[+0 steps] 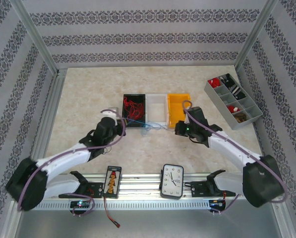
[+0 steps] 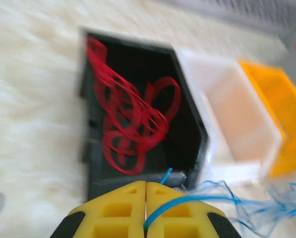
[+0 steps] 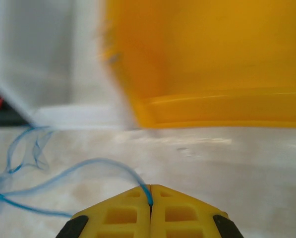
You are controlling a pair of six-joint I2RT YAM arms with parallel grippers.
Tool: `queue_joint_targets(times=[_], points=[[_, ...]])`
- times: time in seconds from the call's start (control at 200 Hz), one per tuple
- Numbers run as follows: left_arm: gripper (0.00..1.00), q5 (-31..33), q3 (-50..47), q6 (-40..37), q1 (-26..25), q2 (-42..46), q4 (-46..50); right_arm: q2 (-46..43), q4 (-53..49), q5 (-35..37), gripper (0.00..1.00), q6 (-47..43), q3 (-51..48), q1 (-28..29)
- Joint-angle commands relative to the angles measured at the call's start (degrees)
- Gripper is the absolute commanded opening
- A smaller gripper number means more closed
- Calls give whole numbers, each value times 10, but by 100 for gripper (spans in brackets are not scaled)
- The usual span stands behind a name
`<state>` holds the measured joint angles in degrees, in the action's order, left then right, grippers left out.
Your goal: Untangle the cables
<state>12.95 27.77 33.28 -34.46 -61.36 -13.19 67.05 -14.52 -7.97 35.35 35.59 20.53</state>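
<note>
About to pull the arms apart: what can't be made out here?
- Top external: the blue cables are too small to count strands or see crossings.
- Left wrist: blurred; the blue bunch runs off the right edge, and the left gripper hides part of the black bin's near wall.
- Right wrist: the tangle is cut by the left edge; the right gripper hides the pinched end.

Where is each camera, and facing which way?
Top external: above and behind the robot, looking down at the beige table; both arms, left tool, right tool.
Left wrist: behind left tool, facing black plastic bin of red wires; yellow fingers.
Right wrist: behind right tool, facing orange plastic bin; yellow fingers.
Shared: thin blue wires, pinched by both tools.
</note>
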Motion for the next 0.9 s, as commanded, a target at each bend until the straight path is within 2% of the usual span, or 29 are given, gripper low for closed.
queue_joint_targets(times=[0.0, 0.095, 0.15, 0.21, 0.265, 0.38, 0.48, 0.54, 0.67, 0.814, 0.894], points=[[0, 225, -18, 112, 21, 98, 105, -40, -50, 97, 0, 61, -34, -51], [0, 322, -16, 190, 45, 176, 231, -64, -69, 105, 0, 81, -52, -95], [0, 336, -16, 202, 65, 205, 266, -74, -80, 106, 0, 82, -57, -112], [0, 322, -23, 164, 78, 219, 247, -81, -86, 107, 0, 79, -59, -121], [0, 331, -17, 163, 79, 219, 260, -85, -99, 121, 0, 81, -56, -123], [0, 381, 8, 281, 100, 214, 388, -90, -120, 129, 0, 94, -57, -150], [0, 364, 4, 234, 111, 212, 347, -100, -125, 132, 0, 90, -56, -160], [0, 372, 10, 244, 112, 207, 350, -107, -142, 152, 0, 89, -49, -163], [0, 448, 66, 352, 146, 183, 513, -118, -167, 161, 0, 88, -46, -213], [0, 488, 119, 282, 191, 158, 538, -123, -179, 168, 0, 64, -51, -279], [0, 486, 137, 253, 215, 149, 531, -117, -171, 163, 0, 55, -55, -315]])
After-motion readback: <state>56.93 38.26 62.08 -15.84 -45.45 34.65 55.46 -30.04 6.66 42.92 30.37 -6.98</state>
